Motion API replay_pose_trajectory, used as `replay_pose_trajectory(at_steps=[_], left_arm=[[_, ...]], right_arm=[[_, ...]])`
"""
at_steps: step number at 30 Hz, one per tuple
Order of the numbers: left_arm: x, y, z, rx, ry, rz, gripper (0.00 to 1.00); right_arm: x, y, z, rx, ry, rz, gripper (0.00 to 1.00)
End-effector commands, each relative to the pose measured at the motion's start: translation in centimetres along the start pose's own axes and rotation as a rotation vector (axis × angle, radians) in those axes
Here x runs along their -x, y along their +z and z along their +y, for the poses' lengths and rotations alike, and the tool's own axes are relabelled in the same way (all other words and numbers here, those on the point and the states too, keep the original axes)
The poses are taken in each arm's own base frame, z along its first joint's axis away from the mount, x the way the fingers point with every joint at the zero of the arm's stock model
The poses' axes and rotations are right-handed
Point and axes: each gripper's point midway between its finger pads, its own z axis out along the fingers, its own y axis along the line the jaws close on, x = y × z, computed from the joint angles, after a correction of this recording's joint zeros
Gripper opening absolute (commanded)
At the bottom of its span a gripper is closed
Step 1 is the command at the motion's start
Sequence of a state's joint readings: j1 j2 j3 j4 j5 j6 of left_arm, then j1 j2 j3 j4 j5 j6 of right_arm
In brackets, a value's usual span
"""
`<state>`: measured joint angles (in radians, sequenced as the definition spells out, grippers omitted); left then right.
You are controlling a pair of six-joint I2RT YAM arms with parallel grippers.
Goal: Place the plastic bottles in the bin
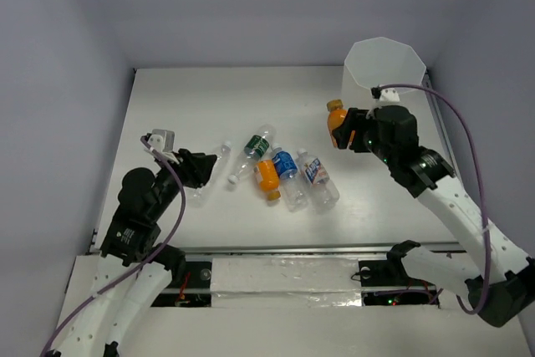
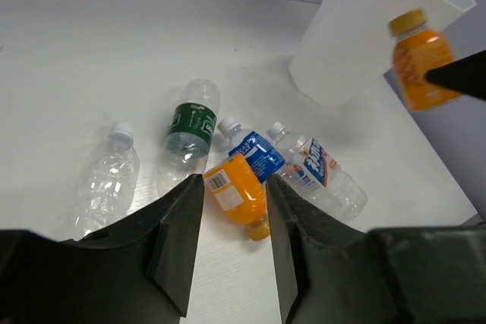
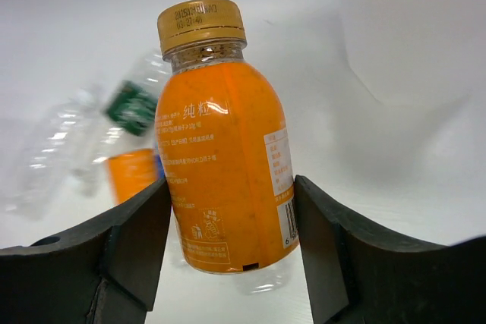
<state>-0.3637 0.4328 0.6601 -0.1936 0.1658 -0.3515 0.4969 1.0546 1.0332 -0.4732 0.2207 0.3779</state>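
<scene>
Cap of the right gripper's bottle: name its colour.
Golden yellow cap on the orange bottle; clearest in right wrist view.

"纯粒" on orange bottle [image 3: 220,165]

Left end effector [image 2: 234,210]: the gap between its jaws is free, but the bottles [image 1: 288,175] lie heaped straight ahead, with a clear bottle [image 2: 106,176] ahead-left. Right end effector [image 1: 344,133] has its jaws full of orange bottle [image 3: 224,165]. The bin [image 1: 359,89] stands close on its right, and there's bare tabletop [image 1: 201,98] between it and the heap.

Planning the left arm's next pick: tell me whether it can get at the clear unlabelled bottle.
Probably yes. The clear unlabelled bottle lies close ahead of the left gripper, slightly to one side; its jaws stand apart and empty, and nothing lies in between.
</scene>
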Motion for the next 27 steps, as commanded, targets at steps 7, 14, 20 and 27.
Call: replay_pose_trajectory(at_steps=[7, 14, 20, 27], left_arm=[[-0.8, 2.6, 3.0, 0.153, -0.014, 0.076, 0.44], [-3.7, 5.0, 5.0, 0.248, -0.023, 0.243, 0.59], [-3.6, 5.8, 9.1, 0.467, 0.066, 0.302, 0.67], [-6.0, 6.5, 12.0, 0.598, 0.121, 0.399, 0.69]], right_arm=[[16.2, -9.3, 5.5, 0.226, 0.065, -0.449, 0.54], [23.4, -6.6, -2.1, -0.141, 0.114, -0.627, 0.54], [24.7, -1.4, -6.2, -0.272, 0.101, -0.572, 0.55], [23.3, 1.9, -8.2, -0.324, 0.106, -0.524, 0.74]])
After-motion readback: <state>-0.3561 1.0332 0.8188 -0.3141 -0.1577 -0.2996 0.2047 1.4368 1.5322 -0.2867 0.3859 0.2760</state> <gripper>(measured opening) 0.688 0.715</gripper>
